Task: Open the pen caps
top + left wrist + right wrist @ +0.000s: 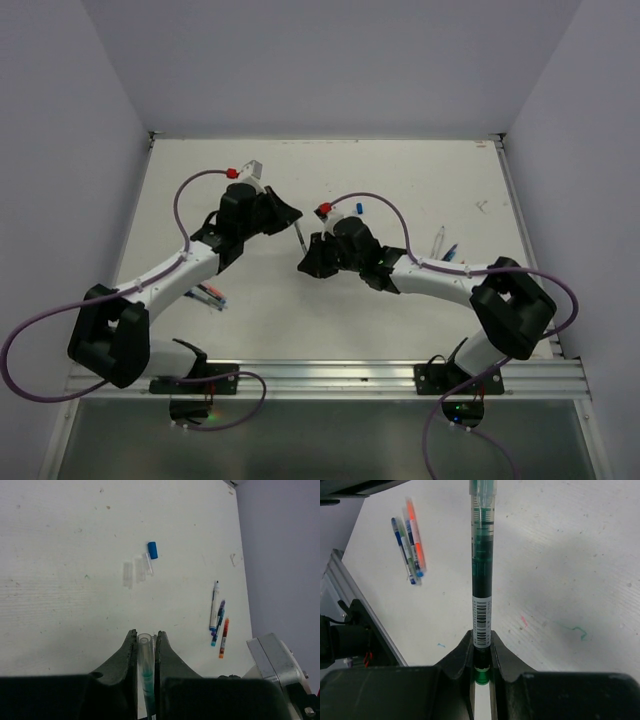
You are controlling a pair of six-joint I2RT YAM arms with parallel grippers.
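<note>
A green pen (482, 575) with a barcode label is held in the air between my two grippers. My right gripper (481, 636) is shut on its rear end, close to the green end plug. My left gripper (146, 635) is shut on the clear cap (145, 647) at the other end, and the pen's green tip shows inside it. In the top view the pen (300, 240) spans from my left gripper (289, 216) to my right gripper (306, 261). A loose blue cap (152, 550) and clear caps (137, 571) lie on the table beyond.
Several pens (218, 614), one of them orange (223, 638), lie near the table's right edge (441, 243). More pens (410, 545) lie by the left arm (208, 295). The blue cap (358, 209) lies behind the right wrist. Walls enclose the white table (420, 180).
</note>
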